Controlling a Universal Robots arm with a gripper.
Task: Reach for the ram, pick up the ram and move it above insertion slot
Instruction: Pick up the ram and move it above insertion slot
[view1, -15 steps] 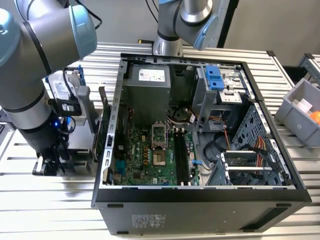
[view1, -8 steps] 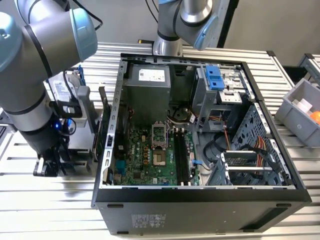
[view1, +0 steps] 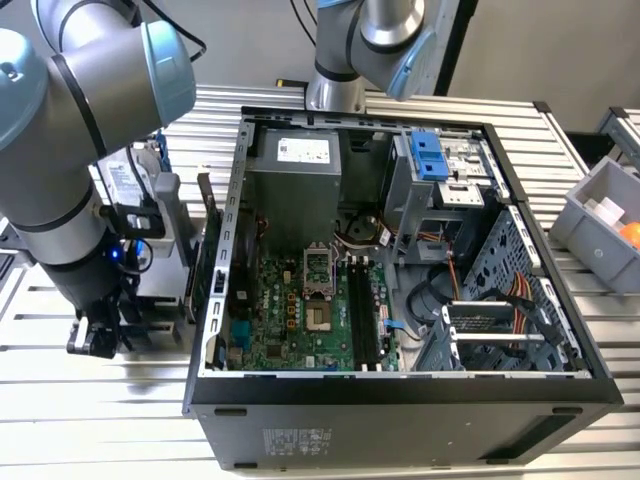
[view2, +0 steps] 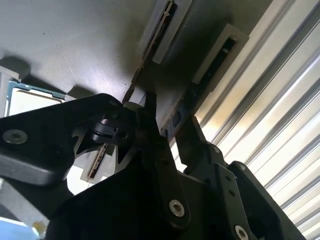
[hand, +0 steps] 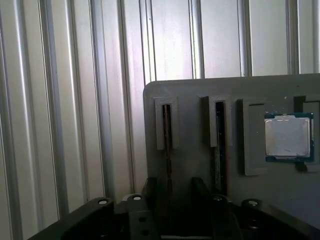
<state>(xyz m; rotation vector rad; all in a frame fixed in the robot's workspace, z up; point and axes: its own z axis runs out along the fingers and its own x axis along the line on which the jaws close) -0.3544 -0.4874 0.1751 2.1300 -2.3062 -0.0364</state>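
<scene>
The tool (hand: 172, 197) is down low over a gray holder (hand: 200, 95) on the ribbed metal worktop (hand: 65, 100). Its two black fingers (view2: 150, 135) are apart, one on each side of a thin ram (hand: 167, 130) stick that stands on its edge in a slot of the holder. They look very close to the stick, but I cannot tell if they touch it yet.

The ram is a thin, flat, stiff card. I think it is light, but it can break or bend if squeezed hard. The best place to hold it is on its two flat sides near the top edge, not on the small parts.

Just beside it, a second stick (hand: 219, 135) stands in the next slot, so there is not much room for the fingers. A little farther along sits a square shiny chip (hand: 289, 137).

Farther off, in the exterior view, the open computer case (view1: 400, 400) lies on the worktop. Its long black ram slots (view1: 362, 310) sit on the green board (view1: 290, 310). Wires (view1: 460, 270) and metal parts crowd around them.
</scene>
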